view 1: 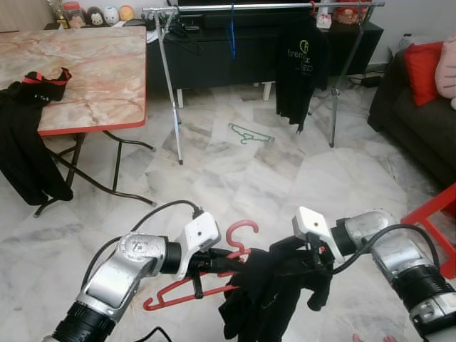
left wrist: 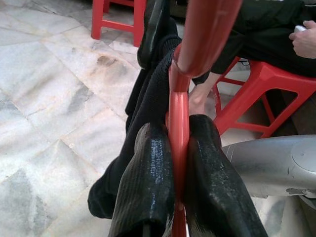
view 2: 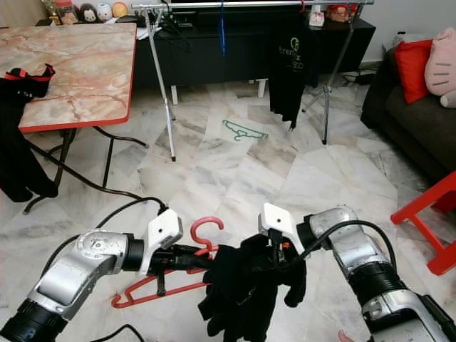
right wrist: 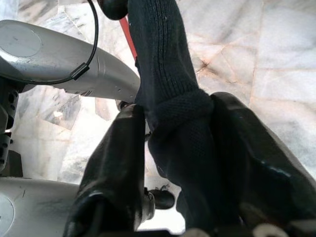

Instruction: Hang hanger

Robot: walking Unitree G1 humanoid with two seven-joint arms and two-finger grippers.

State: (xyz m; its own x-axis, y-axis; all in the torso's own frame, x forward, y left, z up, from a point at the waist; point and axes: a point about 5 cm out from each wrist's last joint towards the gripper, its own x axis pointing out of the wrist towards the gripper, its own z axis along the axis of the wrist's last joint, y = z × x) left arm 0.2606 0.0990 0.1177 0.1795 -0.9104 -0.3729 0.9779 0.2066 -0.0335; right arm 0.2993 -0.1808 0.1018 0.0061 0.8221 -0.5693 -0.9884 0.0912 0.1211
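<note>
2 grippers, left gripper (left wrist: 178, 168) clamping red hanger (left wrist: 178, 123)

Open marble floor (view 1: 235, 178) between grippers and clothes rack (view 1: 263, 7). Green hanger (view 1: 251, 134) lies on floor before rack. Rail carries black shirt (view 1: 299, 68) and blue hanger (view 1: 231, 32); free gap between them. Table (view 1: 85, 78) flanks left, sofa (view 1: 420, 107) and red stool (view 1: 442, 221) right.

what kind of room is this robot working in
Most likely a home living room that doubles as a laundry spot: a dark sofa with a red cushion, a marble-topped folding table, and a clothes rack standing on the marble tile floor.
</note>
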